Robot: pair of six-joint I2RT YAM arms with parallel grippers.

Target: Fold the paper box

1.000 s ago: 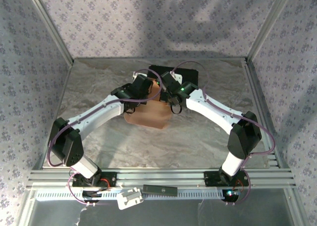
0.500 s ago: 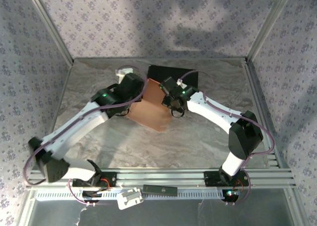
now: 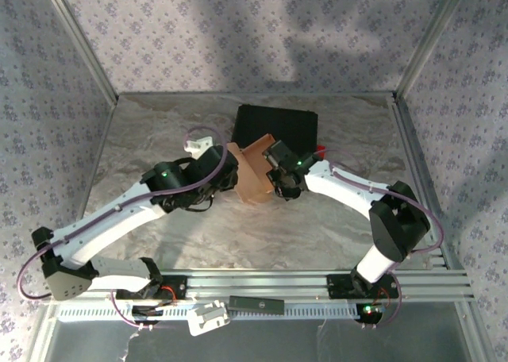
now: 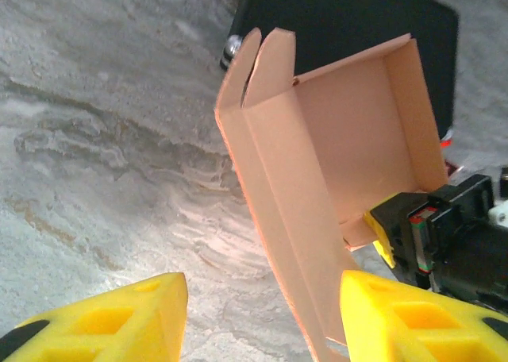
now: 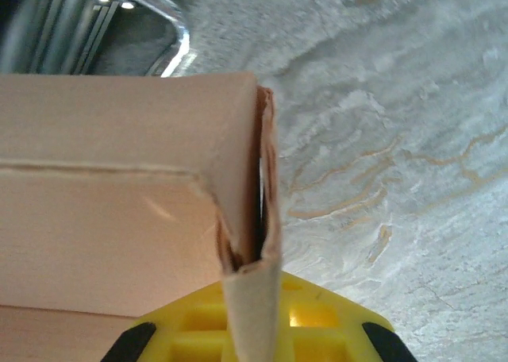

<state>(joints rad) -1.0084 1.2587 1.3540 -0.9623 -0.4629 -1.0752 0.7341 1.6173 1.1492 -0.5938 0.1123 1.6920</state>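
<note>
Top external view: the paper box, salmon-orange cardboard partly folded into a tray, is near the middle of the grey marbled desk. It is just in front of a black case, and its far end overlaps the case's near edge. The two arms meet at it, the left claw at its left side and the right claw at its right.

From the left wrist, the box shows an open inside with raised walls and a long doubled wall standing on edge. The left claw's yellow fingers are spread wide apart, gripping nothing. The lower end of that long wall runs down into the gap, close to the finger on the right of that picture; whether it touches is unclear.

From the right wrist, the right claw is closed on the box, with a folded, doubled strip of cardboard pinched against its yellow pad. The desk lies beyond the strip.
</note>
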